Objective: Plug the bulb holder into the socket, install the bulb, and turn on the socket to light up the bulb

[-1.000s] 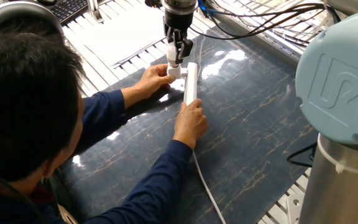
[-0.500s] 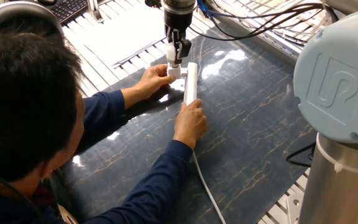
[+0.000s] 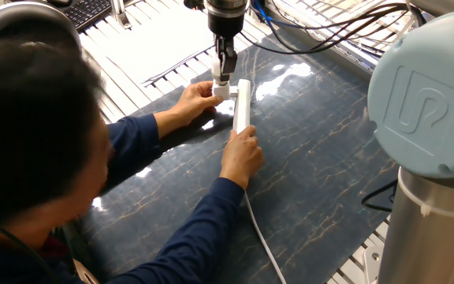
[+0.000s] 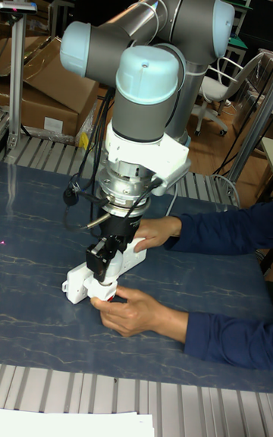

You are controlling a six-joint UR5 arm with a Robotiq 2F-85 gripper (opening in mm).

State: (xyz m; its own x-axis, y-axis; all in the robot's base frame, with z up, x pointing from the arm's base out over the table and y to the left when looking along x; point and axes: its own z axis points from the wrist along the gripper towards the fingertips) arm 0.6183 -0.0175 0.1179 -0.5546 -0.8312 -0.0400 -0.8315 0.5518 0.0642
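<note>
Here, one pincer (image 3: 224,69), one bulb (image 3: 219,74), one socket (image 3: 242,106), two hands (image 3: 241,155)

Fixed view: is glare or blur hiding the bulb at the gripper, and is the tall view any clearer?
Fixed view: bright glare streaks on the glossy mat beside the socket; the person's head, close to the lens, is blurred; the bulb at the gripper stays readable. Tall fixed view: even light, no glare, and the bulb shows below the gripper.
</note>
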